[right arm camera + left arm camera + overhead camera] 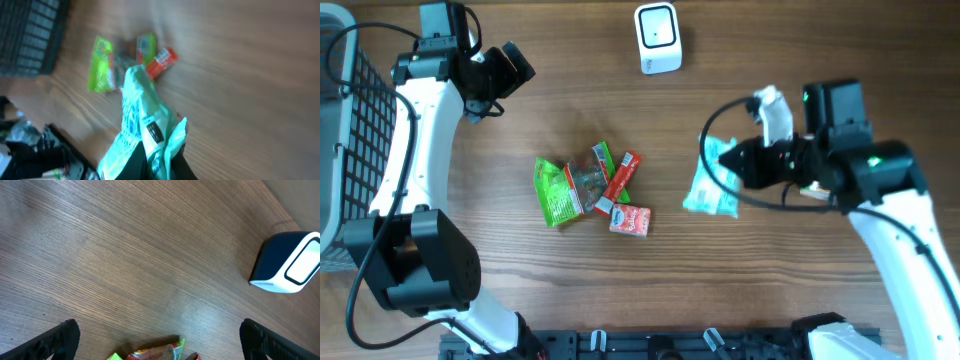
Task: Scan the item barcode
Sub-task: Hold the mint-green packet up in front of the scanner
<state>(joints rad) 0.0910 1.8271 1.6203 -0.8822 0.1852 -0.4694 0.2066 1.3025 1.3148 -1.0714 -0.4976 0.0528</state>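
Crinkly mint-green plastic pouch, three o'clock, pinched by your right end effector; left end effector spread wide.

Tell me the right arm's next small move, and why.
Probably swing the mint packet toward the white scanner, label facing it. The right gripper is shut on the packet, which is well off to the side of the scanner, not in front of its window.

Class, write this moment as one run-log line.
left tool: open, empty | right tool: shut on mint-green packet | scanner: apart from packet | snack pile: centre, untouched
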